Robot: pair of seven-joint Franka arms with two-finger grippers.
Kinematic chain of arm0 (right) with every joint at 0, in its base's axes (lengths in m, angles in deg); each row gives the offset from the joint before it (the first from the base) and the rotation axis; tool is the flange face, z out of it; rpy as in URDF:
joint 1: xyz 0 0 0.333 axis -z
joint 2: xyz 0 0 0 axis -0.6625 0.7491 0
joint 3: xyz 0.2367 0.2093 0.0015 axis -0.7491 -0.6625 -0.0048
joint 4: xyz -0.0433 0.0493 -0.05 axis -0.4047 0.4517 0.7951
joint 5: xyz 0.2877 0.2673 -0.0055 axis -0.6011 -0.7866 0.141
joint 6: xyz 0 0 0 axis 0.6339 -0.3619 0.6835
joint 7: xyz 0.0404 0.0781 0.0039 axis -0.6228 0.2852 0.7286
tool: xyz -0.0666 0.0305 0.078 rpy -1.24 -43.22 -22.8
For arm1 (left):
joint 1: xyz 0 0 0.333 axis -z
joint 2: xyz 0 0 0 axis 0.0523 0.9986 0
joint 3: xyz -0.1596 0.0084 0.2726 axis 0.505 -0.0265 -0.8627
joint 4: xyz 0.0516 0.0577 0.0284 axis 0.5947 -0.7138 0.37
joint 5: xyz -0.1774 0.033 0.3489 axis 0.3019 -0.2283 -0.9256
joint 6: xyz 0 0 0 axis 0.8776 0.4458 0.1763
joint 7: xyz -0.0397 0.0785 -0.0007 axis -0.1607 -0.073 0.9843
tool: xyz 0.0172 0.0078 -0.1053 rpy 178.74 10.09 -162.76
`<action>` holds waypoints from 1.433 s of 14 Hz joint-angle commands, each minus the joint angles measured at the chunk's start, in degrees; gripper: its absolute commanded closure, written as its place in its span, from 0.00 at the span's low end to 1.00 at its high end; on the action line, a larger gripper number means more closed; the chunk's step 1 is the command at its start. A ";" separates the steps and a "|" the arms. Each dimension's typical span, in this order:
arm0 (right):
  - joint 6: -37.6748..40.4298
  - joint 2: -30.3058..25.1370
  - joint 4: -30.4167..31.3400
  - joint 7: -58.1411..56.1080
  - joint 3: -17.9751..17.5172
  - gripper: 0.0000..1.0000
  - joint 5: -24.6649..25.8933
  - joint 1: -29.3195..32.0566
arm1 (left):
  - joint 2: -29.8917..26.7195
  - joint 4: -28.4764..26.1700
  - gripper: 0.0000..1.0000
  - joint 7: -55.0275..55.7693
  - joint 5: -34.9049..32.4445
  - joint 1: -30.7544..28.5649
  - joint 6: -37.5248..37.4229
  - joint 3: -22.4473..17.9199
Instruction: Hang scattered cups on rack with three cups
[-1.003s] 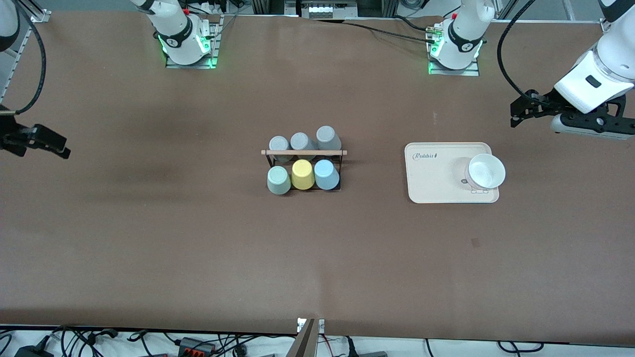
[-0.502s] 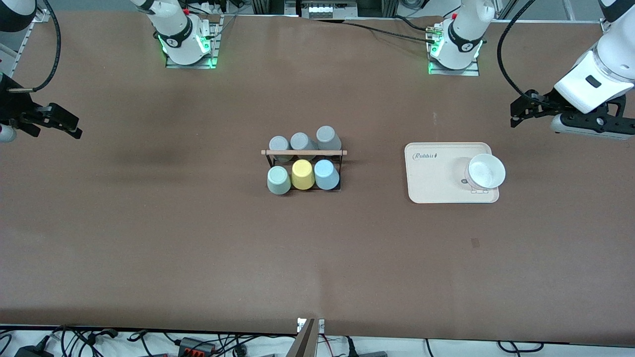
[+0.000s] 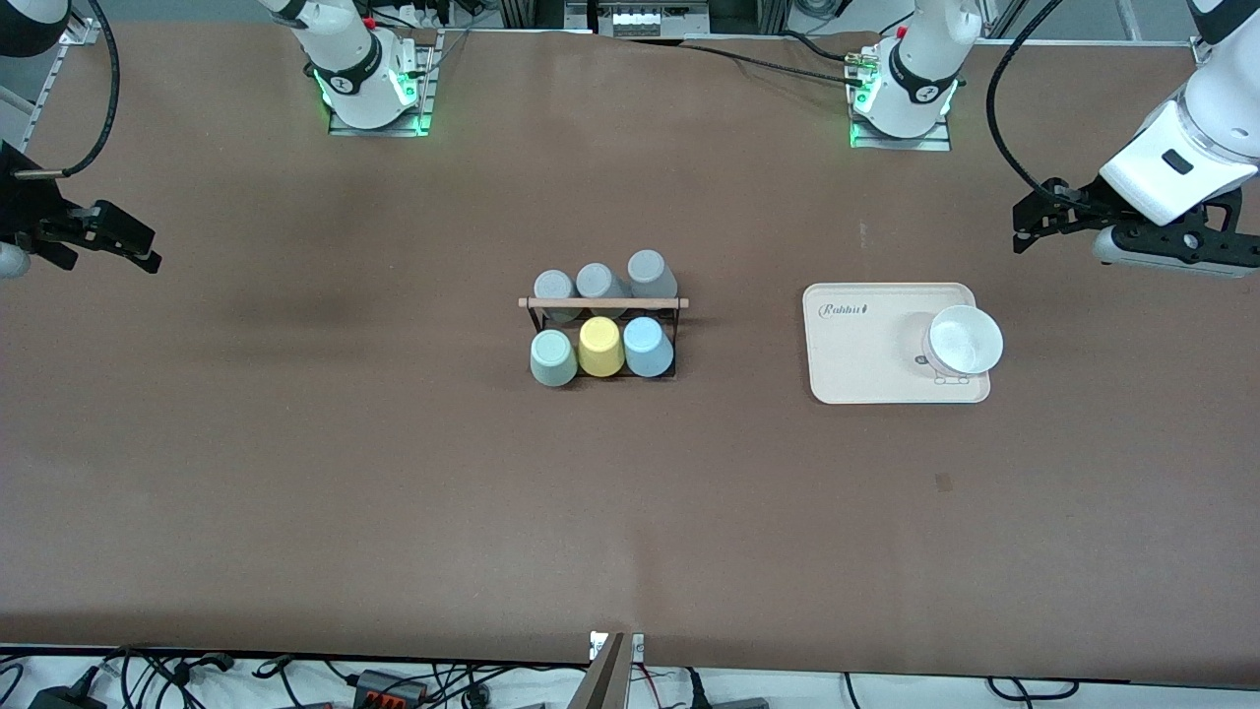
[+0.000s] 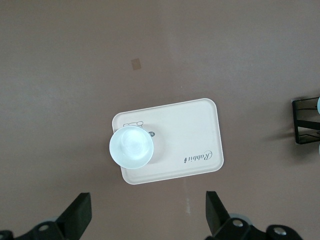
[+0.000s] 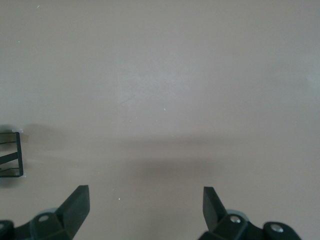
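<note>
Two black two-finger grippers, both gaping and holding nothing: left gripper (image 3: 1029, 228) hovering at the left arm's end of the table, just past the cream rectangular tray (image 3: 866, 354) bearing one white bowl (image 3: 965, 340); right gripper (image 3: 128, 248) hovering above bare brown table (image 3: 394, 492) at the right arm's end. Mid-table, one small black wire rack with wooden rod (image 3: 602, 303) carrying six inverted cups: pale mint green cup (image 3: 552, 356), yellow cup (image 3: 600, 346) and light blue cup (image 3: 647, 346) nearer the front camera, three grey cups (image 3: 598, 281) farther.

Even, soft overhead light — faint blurred shadows on the brown table (image 3: 394, 473), sharp focus, no glare.
</note>
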 commanded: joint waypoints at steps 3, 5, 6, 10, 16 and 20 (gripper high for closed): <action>0.01 -0.74 0.02 -1.07 -0.77 0.00 0.21 0.76 | 0.40 1.35 0.00 -0.61 -0.28 -0.39 -1.27 0.43; -0.07 -0.74 0.11 -1.07 -0.86 0.00 0.30 0.85 | 0.40 1.35 0.00 -0.61 -0.28 -0.39 -1.27 0.43; -0.07 -0.74 0.11 -1.07 -0.94 0.00 0.30 1.20 | 0.40 1.35 0.00 -0.61 -0.28 -0.39 -1.27 0.43; 0.01 -0.83 0.11 -1.07 -0.86 0.00 0.38 0.86 | 0.40 1.35 0.00 -0.61 -0.28 -0.39 -1.44 0.43; 1.15 -1.18 0.02 -1.07 -0.86 0.00 0.12 0.77 | 0.40 1.44 0.00 -0.52 -0.28 -0.39 -1.53 0.43; 1.77 -1.36 0.02 -1.25 -0.86 0.00 0.38 0.50 | 0.40 1.35 0.00 -0.52 -0.37 -0.30 -1.53 0.52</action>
